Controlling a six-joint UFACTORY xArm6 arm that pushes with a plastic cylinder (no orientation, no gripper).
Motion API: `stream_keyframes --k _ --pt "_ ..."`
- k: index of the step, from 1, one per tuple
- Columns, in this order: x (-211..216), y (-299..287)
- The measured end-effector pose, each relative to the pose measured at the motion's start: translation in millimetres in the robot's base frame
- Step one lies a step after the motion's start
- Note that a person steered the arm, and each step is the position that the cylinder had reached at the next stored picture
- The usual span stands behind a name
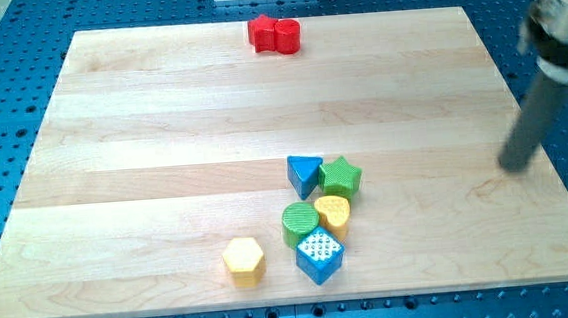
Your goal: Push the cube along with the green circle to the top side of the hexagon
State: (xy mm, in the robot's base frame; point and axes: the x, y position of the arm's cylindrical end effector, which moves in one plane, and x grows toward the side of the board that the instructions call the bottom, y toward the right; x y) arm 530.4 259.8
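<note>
Rod tip [513,167] seen bare, nothing touched, at view's right. Blue cube [319,256] and green circle [299,222], touching, lie well left and lower; yellow hexagon [243,260] just beyond, leftward

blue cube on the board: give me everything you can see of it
The blue cube is a small block with blue sides and a pale top face dotted with a blue grid pattern; it looks like plastic. It sits flat near the board's bottom edge, rotated so one corner points at the view's bottom. The green circle touches or nearly touches it at upper left, the yellow heart just above. The yellow hexagon lies apart to its left. My tip is far off to the view's right.
</note>
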Motion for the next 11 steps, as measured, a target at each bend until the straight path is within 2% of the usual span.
stream_keyframes --k 1,2,3,6,8,9,10,11 --pt "86 -57" --pt "88 -90" --pt "88 -167" --pt "85 -220" --pt "-1 -292" --pt "-20 -321" --pt "-31 -384" --pt "-57 -406"
